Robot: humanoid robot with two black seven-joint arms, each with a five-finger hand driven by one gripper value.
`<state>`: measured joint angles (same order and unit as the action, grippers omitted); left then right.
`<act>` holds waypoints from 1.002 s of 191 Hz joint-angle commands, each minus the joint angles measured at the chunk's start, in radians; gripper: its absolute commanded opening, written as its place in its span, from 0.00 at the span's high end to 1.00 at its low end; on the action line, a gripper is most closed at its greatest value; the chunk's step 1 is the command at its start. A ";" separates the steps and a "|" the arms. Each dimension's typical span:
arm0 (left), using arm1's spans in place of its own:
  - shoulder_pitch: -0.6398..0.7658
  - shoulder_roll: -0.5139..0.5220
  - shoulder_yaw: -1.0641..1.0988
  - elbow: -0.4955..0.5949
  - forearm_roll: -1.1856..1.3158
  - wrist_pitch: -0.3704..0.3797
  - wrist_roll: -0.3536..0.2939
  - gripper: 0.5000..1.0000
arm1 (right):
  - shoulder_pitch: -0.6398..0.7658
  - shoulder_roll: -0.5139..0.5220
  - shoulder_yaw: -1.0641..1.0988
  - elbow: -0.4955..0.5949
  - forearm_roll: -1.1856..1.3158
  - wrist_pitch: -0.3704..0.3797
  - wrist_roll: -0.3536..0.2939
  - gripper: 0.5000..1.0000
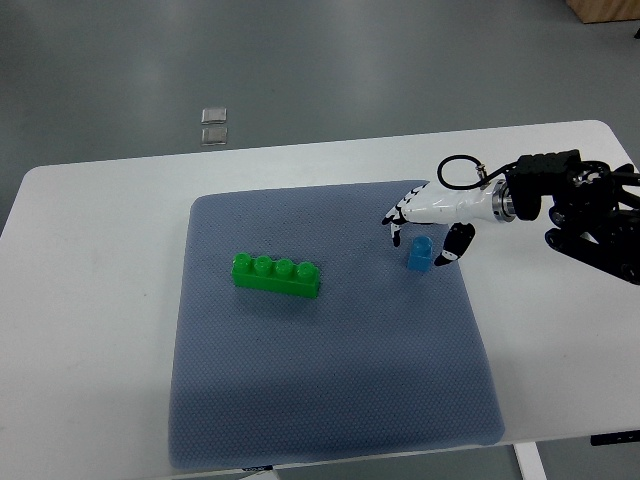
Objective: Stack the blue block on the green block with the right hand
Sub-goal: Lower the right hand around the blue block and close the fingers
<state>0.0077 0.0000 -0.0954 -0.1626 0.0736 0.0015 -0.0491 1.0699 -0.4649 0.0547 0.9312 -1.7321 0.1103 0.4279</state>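
Nearest the camera lay the blue-grey mat (pixel 330 400), spread over the white table (pixel 90 300) and filling the lower middle of the frame. On it, left of centre, sat the green block (pixel 277 277), a long brick with four studs on top and nothing stacked on it. Well apart from it, toward the upper right of the mat, stood the small blue block (pixel 420 253), resting upright on the fabric. Over it hovered the right hand (pixel 428 222), reaching in from the right edge, its fingers (pixel 393 228) spread and pointing down on either side of the block, the thumb close at the block's right; whether any of them touched it could not be told. No left hand showed. Judging by this, the stacking had barely begun: grasp, lift, carry across to the left and placement on the studs all remained.
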 commanded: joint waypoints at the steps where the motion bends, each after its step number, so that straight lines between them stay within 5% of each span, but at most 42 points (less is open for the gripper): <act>1: 0.000 0.000 0.000 0.000 0.000 0.000 0.000 0.00 | -0.005 0.000 -0.001 -0.002 0.000 -0.008 0.000 0.17; 144: 0.000 0.000 0.000 0.000 0.000 0.000 0.000 0.00 | -0.002 0.000 -0.026 -0.002 -0.026 -0.054 0.005 0.17; 191: 0.000 0.000 0.000 0.000 0.000 0.000 0.000 0.00 | -0.002 0.000 -0.026 0.000 -0.026 -0.054 0.009 0.27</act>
<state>0.0077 0.0000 -0.0954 -0.1626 0.0736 0.0015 -0.0491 1.0675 -0.4648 0.0291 0.9310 -1.7579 0.0574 0.4359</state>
